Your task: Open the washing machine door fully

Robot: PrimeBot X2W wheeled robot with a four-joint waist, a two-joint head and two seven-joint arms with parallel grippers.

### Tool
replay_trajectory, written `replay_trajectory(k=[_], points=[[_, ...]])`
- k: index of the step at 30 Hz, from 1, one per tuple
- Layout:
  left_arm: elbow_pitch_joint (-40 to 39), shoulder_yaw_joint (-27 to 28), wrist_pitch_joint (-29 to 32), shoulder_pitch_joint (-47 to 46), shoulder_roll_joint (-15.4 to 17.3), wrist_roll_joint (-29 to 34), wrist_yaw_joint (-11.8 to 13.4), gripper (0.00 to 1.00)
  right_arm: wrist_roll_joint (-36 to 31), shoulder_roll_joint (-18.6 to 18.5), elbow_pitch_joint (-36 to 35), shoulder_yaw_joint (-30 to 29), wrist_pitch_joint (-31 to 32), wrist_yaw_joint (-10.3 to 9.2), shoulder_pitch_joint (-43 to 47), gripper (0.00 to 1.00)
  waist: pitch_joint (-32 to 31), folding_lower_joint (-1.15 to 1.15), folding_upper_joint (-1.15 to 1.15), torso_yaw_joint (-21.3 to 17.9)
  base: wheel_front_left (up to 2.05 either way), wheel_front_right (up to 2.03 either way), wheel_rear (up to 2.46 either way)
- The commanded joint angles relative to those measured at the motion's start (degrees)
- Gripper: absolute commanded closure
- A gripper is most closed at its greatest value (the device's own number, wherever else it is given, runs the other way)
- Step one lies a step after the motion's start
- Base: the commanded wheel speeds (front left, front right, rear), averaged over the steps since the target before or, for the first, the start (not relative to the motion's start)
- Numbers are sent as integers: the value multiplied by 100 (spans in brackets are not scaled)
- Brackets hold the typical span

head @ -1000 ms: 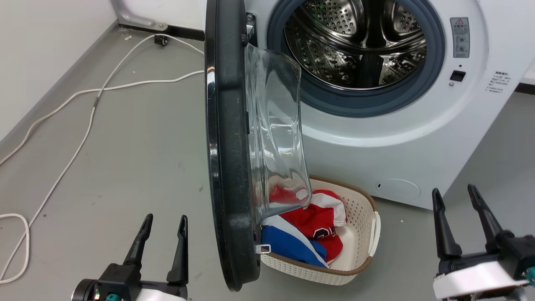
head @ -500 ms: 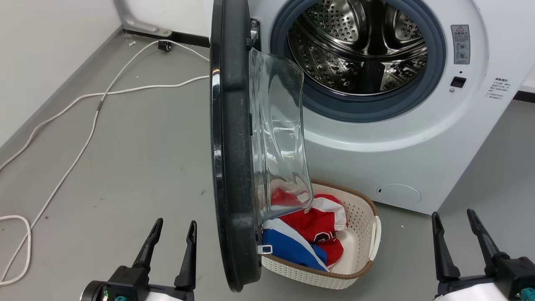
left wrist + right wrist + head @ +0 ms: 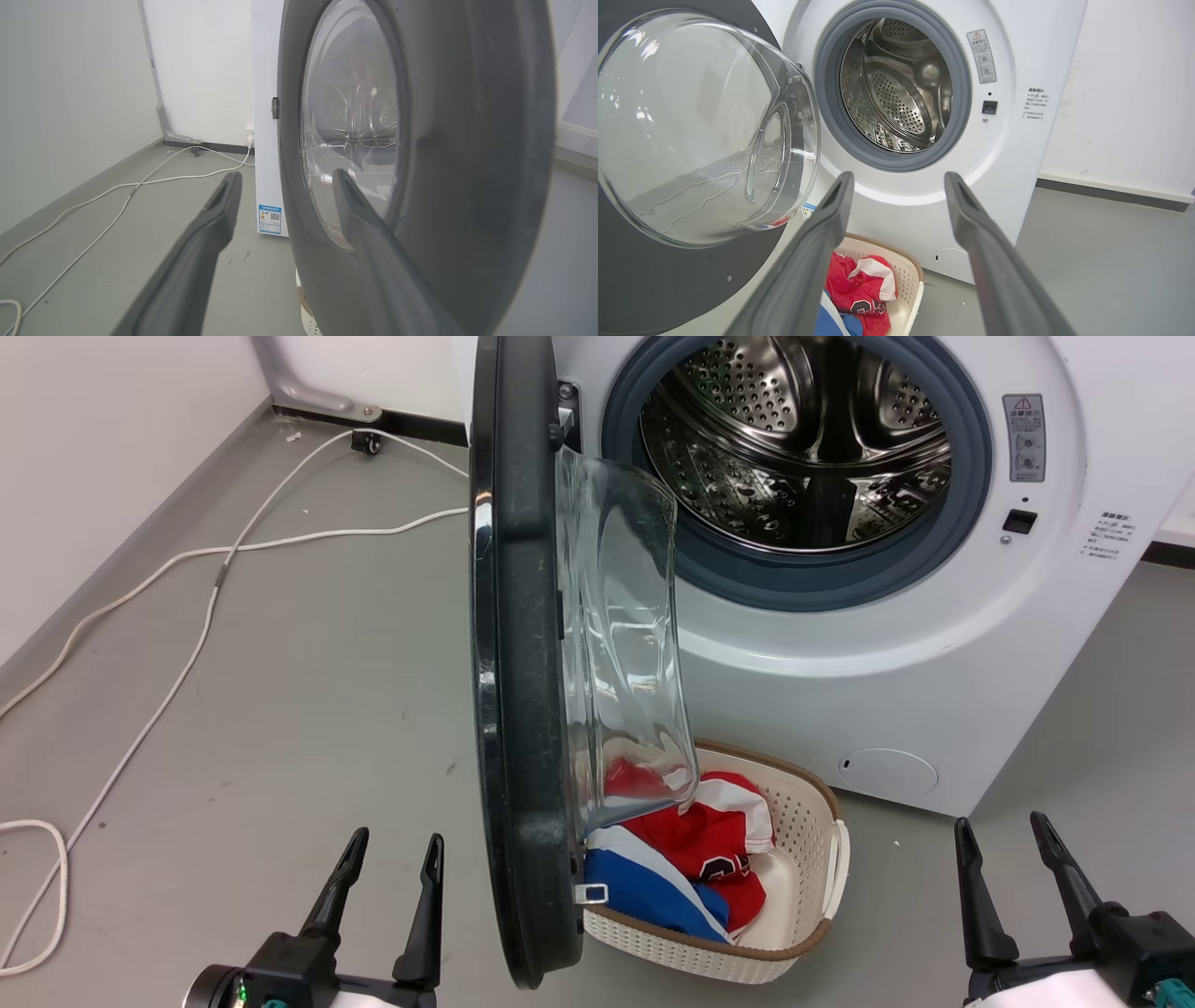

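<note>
White front-loading washing machine (image 3: 840,644) ahead, perforated steel drum (image 3: 803,439) exposed. Large round glossy black washing machine door (image 3: 518,709) hinged at left of the opening, standing roughly square to the machine front, edge-on in the head view, clear glass bowl (image 3: 625,644) bulging toward the drum side. Cream woven plastic basket (image 3: 812,821) of red, white and blue clothes (image 3: 700,840) on the floor under the door's inner face.

Left gripper (image 3: 397,840) just outside the door rim, fingers parted, holding nothing. Right gripper (image 3: 999,823) well apart on the inner side, likewise spread and empty.

Probably half done: more swing to the left needed. Best pushed on the black rim near the free edge, not on the glass; arc followed round the hinge; left arm kept out of the door's path; basket avoided.

Against one second ago: whole head view shifted slightly, so camera motion. Door angle seemingly unchanged. Left gripper a touch nearer the rim; finger gaps the same.
</note>
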Motion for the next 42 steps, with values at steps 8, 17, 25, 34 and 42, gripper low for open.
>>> replay_trajectory(k=[8,17,25,34,42], points=[[-46,37,-16,6,-5,13,-11,0,-4,20,-26,-43,-17,-4,-98,0,47,0,0,-2,0,0,0],[-693,318,-16,-148,-5,-252,119,100,19,20,3,-117,-17,-4,-76,0,-14,0,0,32,0,0,0],[-1855,568,-16,-733,-4,-601,241,100,39,19,33,-132,-17,-4,-104,0,-85,0,0,80,0,0,0],[-2523,-77,-15,-1274,-5,-367,270,100,53,19,49,-122,-17,-4,-138,0,-128,0,0,62,0,0,0],[-1970,-1179,-15,-968,26,-117,46,100,112,18,59,-139,-16,-4,-113,0,-130,0,0,27,0,0,0]])
